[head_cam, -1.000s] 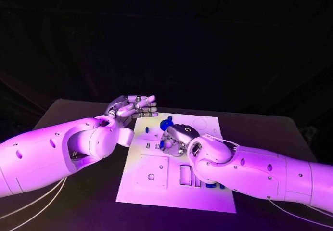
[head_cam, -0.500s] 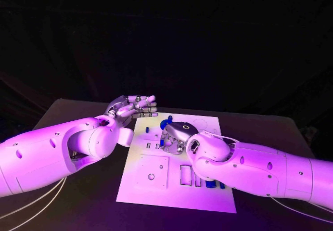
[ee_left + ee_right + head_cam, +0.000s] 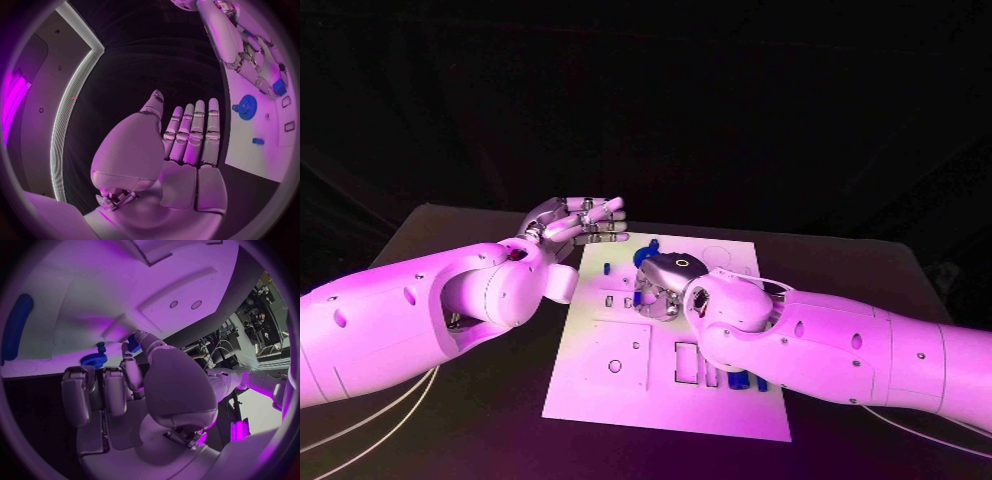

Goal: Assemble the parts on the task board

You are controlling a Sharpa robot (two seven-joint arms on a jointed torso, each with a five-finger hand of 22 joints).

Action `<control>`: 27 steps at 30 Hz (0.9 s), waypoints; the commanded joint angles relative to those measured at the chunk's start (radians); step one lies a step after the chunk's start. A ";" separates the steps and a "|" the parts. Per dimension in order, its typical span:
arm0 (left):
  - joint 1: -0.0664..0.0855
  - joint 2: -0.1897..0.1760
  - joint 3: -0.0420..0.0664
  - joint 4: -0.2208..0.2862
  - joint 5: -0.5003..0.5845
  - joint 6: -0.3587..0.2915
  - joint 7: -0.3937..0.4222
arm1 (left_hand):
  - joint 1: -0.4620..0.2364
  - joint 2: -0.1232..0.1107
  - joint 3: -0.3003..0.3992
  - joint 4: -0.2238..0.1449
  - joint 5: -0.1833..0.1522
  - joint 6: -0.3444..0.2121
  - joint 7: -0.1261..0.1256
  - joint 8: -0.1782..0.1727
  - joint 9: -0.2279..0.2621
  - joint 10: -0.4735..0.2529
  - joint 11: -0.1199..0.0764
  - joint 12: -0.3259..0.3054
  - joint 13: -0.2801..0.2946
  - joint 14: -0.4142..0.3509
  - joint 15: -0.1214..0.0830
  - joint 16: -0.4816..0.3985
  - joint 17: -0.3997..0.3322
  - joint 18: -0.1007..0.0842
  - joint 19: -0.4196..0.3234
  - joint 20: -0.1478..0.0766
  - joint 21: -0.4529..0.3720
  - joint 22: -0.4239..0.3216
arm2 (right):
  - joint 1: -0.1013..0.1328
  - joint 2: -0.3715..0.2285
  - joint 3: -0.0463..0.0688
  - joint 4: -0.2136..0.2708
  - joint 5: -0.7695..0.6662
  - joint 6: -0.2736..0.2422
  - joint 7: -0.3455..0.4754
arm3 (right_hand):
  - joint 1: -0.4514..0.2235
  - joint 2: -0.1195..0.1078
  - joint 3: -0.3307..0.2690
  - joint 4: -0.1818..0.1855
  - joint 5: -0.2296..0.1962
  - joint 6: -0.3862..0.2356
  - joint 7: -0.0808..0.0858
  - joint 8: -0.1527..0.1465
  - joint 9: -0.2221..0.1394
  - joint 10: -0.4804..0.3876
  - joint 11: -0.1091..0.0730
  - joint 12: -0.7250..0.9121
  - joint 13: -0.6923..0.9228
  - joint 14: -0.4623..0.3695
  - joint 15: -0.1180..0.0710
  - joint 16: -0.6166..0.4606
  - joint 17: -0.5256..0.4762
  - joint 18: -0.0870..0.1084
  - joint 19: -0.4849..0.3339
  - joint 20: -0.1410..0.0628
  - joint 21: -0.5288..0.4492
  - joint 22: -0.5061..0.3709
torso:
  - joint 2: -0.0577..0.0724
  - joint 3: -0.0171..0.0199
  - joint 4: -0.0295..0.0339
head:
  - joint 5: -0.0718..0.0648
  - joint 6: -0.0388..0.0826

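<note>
The task board [image 3: 610,385] lies in the middle of the black bench [image 3: 488,420], with a blue gear [image 3: 247,107] standing near its far edge. The right hand [image 3: 664,285] is held above the board, pinching a small blue part [image 3: 133,343] beside that gear. The left hand [image 3: 574,224] hovers beside the board, fingers straight, holding nothing

board: the task board [image 3: 625,385] is a white plate lying flat mid-table, with rectangular slots and small holes.
gear: a blue gear [image 3: 247,106] sits toward the board's far edge, beside a small blue knob.
small part: a little blue piece [image 3: 258,141] lies on the board near the gear.
near parts: blue pieces [image 3: 737,381] stand at the board's near right.
</note>
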State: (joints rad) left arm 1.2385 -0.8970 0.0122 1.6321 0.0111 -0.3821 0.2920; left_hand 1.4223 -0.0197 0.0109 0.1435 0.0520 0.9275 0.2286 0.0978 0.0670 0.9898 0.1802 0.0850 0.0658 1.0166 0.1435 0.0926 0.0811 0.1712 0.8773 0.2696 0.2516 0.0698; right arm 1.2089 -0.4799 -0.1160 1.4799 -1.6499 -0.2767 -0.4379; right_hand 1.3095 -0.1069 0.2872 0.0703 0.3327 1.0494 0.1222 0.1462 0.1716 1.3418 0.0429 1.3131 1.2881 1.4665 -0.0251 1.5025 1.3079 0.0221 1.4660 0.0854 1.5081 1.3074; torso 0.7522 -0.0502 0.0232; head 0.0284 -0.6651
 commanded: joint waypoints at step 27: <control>0.001 0.001 0.001 0.003 0.002 0.018 -0.001 | -0.002 0.008 -0.005 -0.001 -0.001 0.003 0.001 -0.004 0.000 -0.001 0.006 -0.004 0.000 -0.001 0.009 -0.006 -0.002 0.014 0.008 0.002 -0.006 -0.002 | 0.002 0.005 -0.002 -0.001 -0.019 -0.003 -0.015 | -0.022 -0.008 0.003 0.006 0.000 -0.008 0.005 -0.005 -0.002 0.003 0.002 -0.001 -0.004 0.069 -0.001 -0.008 0.109 -0.001 0.052 -0.002 -0.004 0.207 | 0.000 0.0009 0.0000 | 0.002 0.000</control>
State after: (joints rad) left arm 1.2386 -0.8976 0.0121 1.6325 0.0111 -0.3819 0.2894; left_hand 1.4223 -0.0197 0.0109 0.1435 0.0519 0.9275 0.2286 0.0978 0.0670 0.9898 0.1802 0.0851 0.0658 1.0166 0.1435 0.0926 0.0799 0.1712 0.8773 0.2696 0.2516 0.0689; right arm 1.2111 -0.4743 -0.1174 1.4767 -1.6550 -0.2678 -0.4504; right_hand 1.2976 -0.1188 0.2900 0.0732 0.3327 1.0459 0.1257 0.1463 0.1704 1.3418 0.0429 1.3131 1.2833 1.4665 -0.0251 1.4970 1.3077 0.0220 1.4660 0.0854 1.5081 1.3080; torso 0.7526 -0.0491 0.0228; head 0.0290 -0.6653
